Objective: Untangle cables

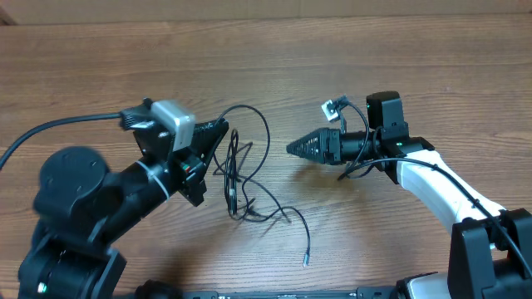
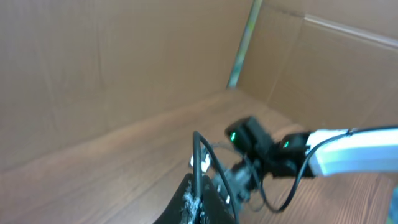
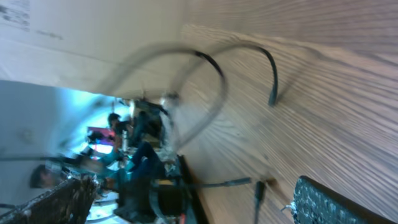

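Plainly, cables (image 1: 233, 199) in left gripper (image 1: 221, 129)

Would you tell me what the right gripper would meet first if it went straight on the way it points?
Likely the cables, whose loop curves just ahead of the right gripper; height is unclear.

A: Fig. legend, bkgd only. Surface?
B: Wood-grain table (image 1: 274, 41), light brown.
A: Behind it?
B: Cardboard panels (image 2: 93, 68), w/ a thin greenish post (image 2: 244, 43) upright at the corner seam. Room beyond: blurred.
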`<move>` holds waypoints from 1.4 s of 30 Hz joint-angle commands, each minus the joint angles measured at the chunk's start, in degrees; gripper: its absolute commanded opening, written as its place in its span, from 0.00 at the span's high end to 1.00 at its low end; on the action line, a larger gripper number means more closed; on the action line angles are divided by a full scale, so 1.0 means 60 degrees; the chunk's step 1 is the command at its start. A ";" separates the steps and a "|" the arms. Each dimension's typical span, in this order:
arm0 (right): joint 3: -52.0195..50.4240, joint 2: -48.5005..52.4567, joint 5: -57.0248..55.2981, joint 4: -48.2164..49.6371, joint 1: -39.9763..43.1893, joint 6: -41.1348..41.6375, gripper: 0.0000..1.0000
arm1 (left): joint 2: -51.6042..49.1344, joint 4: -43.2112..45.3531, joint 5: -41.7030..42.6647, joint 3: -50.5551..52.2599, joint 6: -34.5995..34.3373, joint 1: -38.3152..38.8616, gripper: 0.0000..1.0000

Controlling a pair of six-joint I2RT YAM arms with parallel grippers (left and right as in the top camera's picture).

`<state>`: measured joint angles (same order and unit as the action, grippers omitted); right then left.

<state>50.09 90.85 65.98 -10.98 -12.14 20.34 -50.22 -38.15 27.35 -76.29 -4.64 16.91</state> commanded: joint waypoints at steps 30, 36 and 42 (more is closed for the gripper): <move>0.0025 -0.0175 -0.4619 -0.0623 -0.2401 0.5082 0.23 | -0.3209 -0.1534 0.2124 -0.0058 0.1096 0.0062 0.96; 0.0029 -0.0175 -0.5431 -0.0248 -0.3056 0.5082 0.27 | -0.3483 -0.1814 0.2109 -0.0058 0.1104 0.0062 0.96; 0.0025 -0.0175 -0.6218 -0.0382 -0.3421 0.5074 0.52 | -0.3752 -0.2324 0.1286 -0.0058 0.1107 0.0062 0.96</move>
<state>50.13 90.78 33.19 -12.86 -31.77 50.76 -71.83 -51.40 38.06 -76.23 0.64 16.91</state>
